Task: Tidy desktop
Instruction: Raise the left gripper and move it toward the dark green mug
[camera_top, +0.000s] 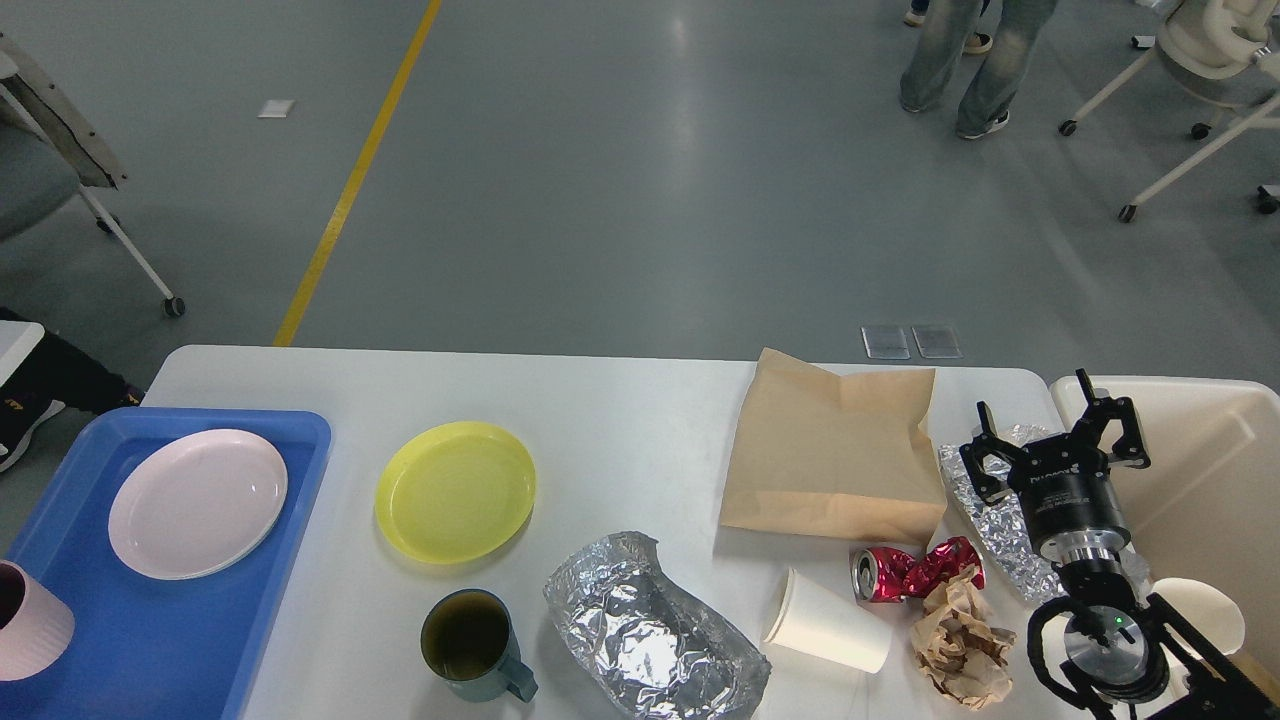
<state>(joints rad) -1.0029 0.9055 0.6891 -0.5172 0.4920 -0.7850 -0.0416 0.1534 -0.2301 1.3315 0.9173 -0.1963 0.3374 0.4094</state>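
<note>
The white desktop (620, 410) holds a yellow plate (455, 490), a teal mug (470, 645), a crumpled foil tray (650, 630), a tipped white paper cup (830, 620), a crushed red can (915, 570), a ball of brown paper (960, 640), a flat brown paper bag (835, 450) and a foil sheet (985, 515). My right gripper (1055, 425) is open and empty, above the foil sheet at the table's right edge. My left gripper is out of view.
A blue tray (150, 650) at the left holds a pink plate (197, 503) and a pink cup (30, 625). A cream bin (1200, 470) stands off the right edge, with a white round thing (1205, 610) in it. A person's legs and wheeled chairs are beyond the table.
</note>
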